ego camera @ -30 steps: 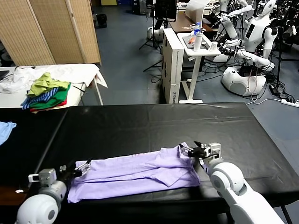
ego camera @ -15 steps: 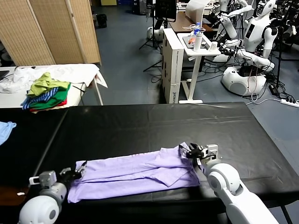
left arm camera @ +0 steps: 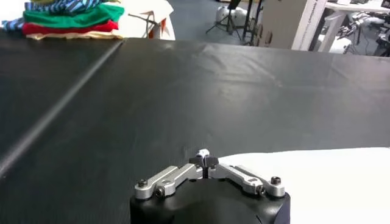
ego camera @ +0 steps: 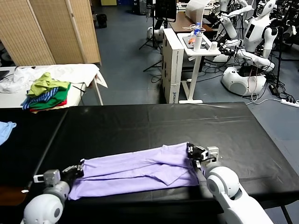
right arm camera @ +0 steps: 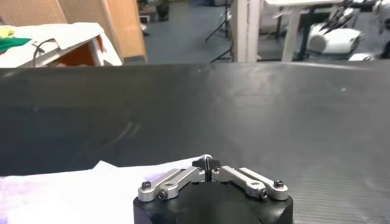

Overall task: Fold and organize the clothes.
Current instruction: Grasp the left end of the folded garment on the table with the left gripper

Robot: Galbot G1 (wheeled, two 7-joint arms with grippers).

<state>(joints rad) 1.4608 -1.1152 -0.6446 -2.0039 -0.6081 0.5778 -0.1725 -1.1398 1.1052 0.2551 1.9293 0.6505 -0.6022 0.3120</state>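
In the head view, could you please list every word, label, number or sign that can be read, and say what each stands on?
Nothing can be read for certain.
White cabinet: a dark vertical mark low on its front edge, too small to read.
Bottle on the white side table: a label, too blurred to read.
Lavender shirt: no print or text shows.
Black table: no markings.

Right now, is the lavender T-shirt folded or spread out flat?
Partly folded: the lavender T-shirt lies as a long band across the black table, layers overlapping, left gripper and right gripper shut on its ends.
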